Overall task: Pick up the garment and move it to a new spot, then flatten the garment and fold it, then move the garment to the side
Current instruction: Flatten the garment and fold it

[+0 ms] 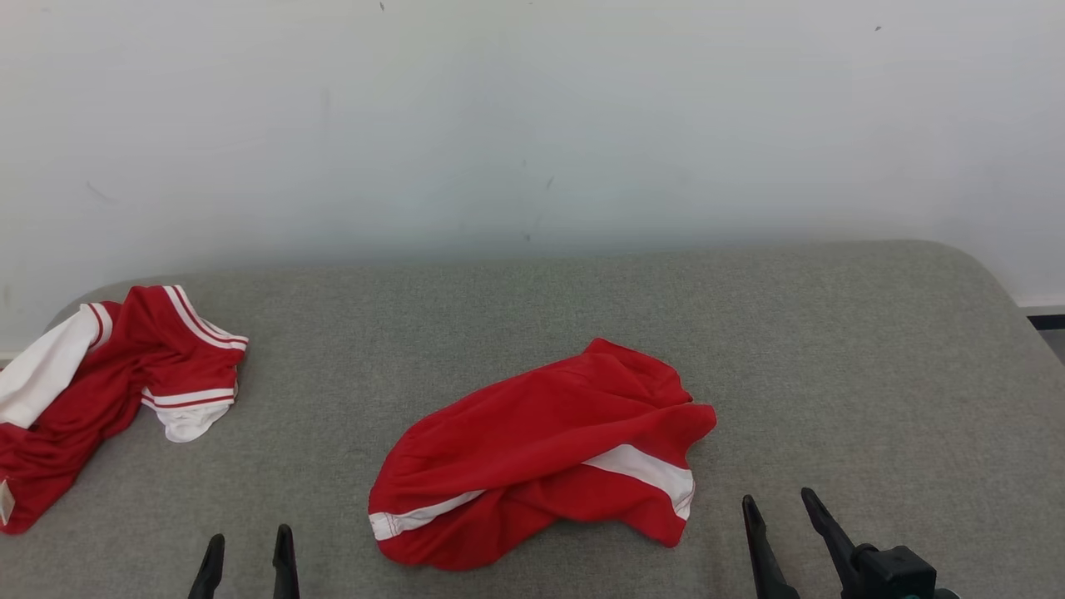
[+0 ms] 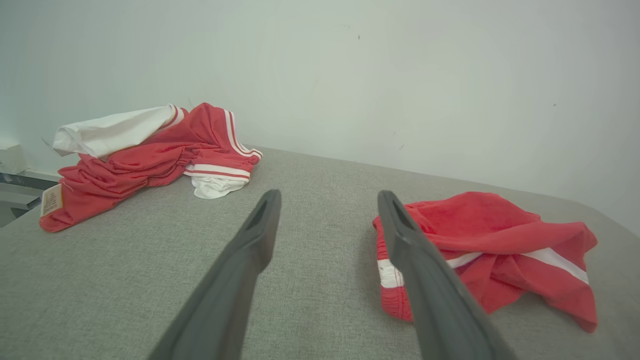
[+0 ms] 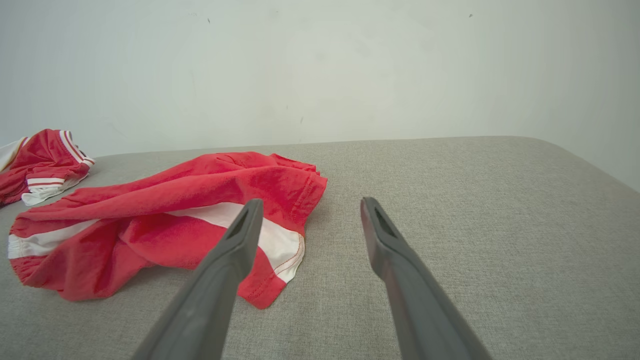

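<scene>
- Progress, as I judge it: nothing of the task looks done. The red shorts (image 1: pixel 541 449) lie crumpled, neither flat nor folded, so the pick-up, the move, the flattening, the fold and the final shift to the side all remain.
- The shorts sit on the grey padded surface (image 1: pixel 832 333), close to its near edge and about midway between its left and right edges, well clear of the far edge along the wall (image 1: pixel 532 125).
- The left gripper (image 1: pixel 251 537) hovers at the near edge, left of the shorts. Its fingers are spread, hold nothing and are apart from the cloth.
- The right gripper (image 1: pixel 778 497) is at the near edge just right of the shorts. It is likewise released and empty, its fingertips near the hem but not touching it.
- Look of the shorts: bright red, thin and soft, with a white side stripe running across the heap. A gathered elastic waistband lies at the left end and the leg openings bunch toward the right, with deep creases and a corner turned under at the near right.
- A second piece, a red-and-white jersey (image 1: pixel 108 383), is heaped at the left edge near the far left corner, well apart from the shorts. I take the shorts between the grippers as the garment meant.
</scene>
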Motion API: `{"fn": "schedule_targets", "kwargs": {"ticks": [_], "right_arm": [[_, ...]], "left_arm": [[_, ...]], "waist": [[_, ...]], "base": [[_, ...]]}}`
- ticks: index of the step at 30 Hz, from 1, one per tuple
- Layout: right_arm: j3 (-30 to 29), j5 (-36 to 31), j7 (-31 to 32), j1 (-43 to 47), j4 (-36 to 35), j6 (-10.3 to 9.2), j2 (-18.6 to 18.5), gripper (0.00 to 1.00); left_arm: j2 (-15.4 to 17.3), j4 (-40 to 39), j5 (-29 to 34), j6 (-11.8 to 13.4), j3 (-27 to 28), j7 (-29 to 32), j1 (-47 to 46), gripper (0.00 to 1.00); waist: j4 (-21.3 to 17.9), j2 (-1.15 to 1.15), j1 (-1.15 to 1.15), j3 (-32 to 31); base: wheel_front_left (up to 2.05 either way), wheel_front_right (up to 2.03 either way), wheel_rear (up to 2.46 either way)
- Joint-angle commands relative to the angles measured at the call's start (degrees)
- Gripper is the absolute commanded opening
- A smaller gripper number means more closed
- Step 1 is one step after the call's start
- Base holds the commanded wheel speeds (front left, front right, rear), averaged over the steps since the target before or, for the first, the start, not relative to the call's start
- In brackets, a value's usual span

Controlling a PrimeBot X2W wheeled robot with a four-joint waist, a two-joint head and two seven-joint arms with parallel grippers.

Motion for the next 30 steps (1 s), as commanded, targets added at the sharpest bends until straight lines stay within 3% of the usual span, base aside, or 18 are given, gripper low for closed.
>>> {"fn": "schedule_targets", "kwargs": {"ticks": [1, 14, 20, 30], "right_arm": [[0.0, 0.4, -0.3, 0.2, 0.0, -0.12, -0.1, 1.0], [1.0, 1.2, -0.5, -1.2, 0.5, -0.13, -0.1, 1.0], [-0.1, 7.2, 4.9, -4.0, 3.2, -0.13, 0.0, 1.0], [0.0, 10.1, 14.6, -14.2, 13.0, -0.13, 0.0, 1.0]], "left_arm": [[-0.1, 0.1, 0.4, -0.3, 0.3, 0.0, 0.4, 1.0], [-1.5, 2.6, 1.3, -2.3, 0.4, 0.0, -0.5, 1.0], [-1.6, 6.6, 2.0, -2.9, -1.9, 0.0, -2.4, 1.0], [-0.5, 17.0, 3.9, -3.9, -5.8, 3.3, -11.1, 1.0]], "waist": [[0.0, 0.0, 0.0, 0.0], [-0.4, 0.0, 0.0, 0.5], [-0.8, 0.0, 0.0, 1.6], [-1.2, 0.0, 0.0, 5.0]], "base": [[0.0, 0.0, 0.0], [0.0, 0.0, 0.0], [0.0, 0.0, 0.0], [0.0, 0.0, 0.0]]}}
